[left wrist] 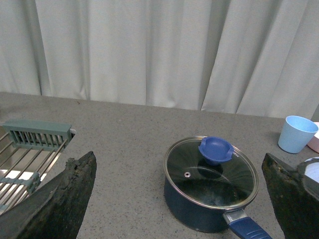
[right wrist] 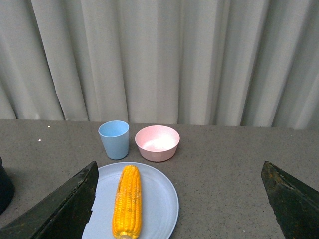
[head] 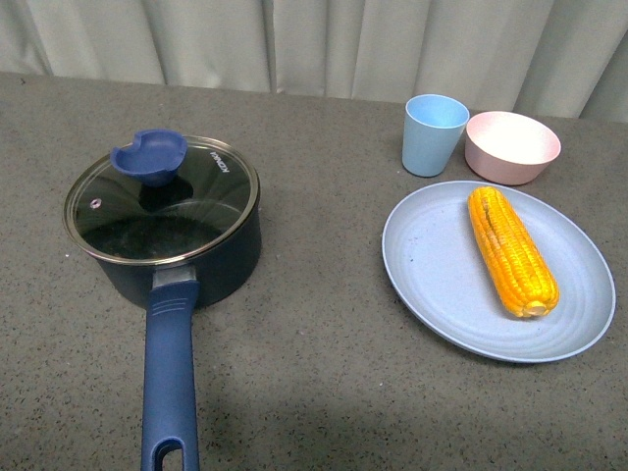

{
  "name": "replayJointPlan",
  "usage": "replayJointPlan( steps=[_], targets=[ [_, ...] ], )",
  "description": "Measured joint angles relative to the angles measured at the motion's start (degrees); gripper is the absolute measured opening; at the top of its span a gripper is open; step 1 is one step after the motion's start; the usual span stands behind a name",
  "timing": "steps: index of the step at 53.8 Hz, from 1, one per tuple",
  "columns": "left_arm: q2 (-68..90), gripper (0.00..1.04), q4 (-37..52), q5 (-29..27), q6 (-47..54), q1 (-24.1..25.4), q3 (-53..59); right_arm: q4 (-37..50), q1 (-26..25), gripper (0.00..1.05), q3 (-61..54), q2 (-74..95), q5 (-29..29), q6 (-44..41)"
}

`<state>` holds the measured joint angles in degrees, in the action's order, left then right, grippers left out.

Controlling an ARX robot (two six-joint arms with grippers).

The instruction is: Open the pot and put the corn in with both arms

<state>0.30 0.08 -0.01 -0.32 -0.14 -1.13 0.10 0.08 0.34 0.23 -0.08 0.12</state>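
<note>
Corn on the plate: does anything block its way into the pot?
Yes. The glass lid sits closed on the pot, covering its opening. On the table between the corn on its plate and the pot, nothing visible stands.

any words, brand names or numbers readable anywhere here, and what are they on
White print on the glass lid of the pot, near the rim: too small and turned sideways to read.
Corn, plate, cup, bowl: no text visible.
</note>
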Motion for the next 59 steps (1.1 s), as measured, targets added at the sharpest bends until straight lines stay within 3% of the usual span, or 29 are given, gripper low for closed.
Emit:
replayJointPlan(
  steps=[59],
  targets=[
    [0.0,0.98,0.0,0.0,0.0,0.0,0.0,0.0,0.0,0.96,0.0,0.0,0.0,0.0]
  ],
)
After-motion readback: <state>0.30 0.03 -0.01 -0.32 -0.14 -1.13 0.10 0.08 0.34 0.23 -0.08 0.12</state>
